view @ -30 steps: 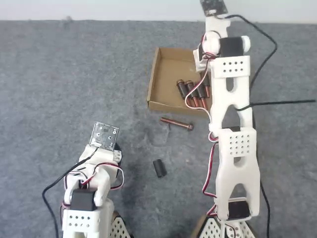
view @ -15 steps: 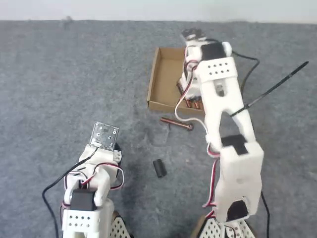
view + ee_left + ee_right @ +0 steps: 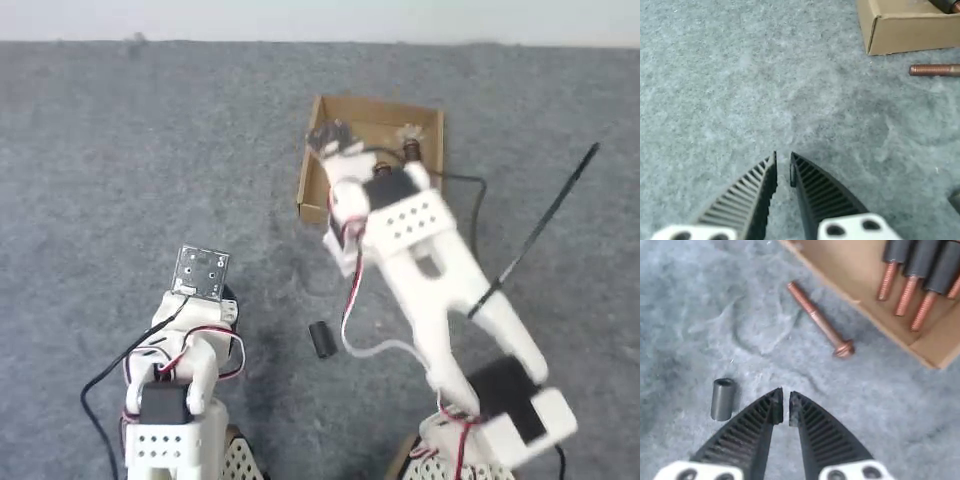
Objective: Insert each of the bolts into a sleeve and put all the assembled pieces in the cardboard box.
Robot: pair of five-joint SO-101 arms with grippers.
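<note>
Right wrist view: my right end effector (image 3: 785, 405) closed, empty, over bench (image 3: 685, 300). Several assembled pieces (image 3: 920, 265) lie in cardboard box (image 3: 855, 270). One bolt (image 3: 820, 320) and one sleeve (image 3: 723, 399) lie loose, apart; likely last pair. High view: box upper centre, sleeve lower centre. Left end effector (image 3: 782, 167) closed, empty.
</note>
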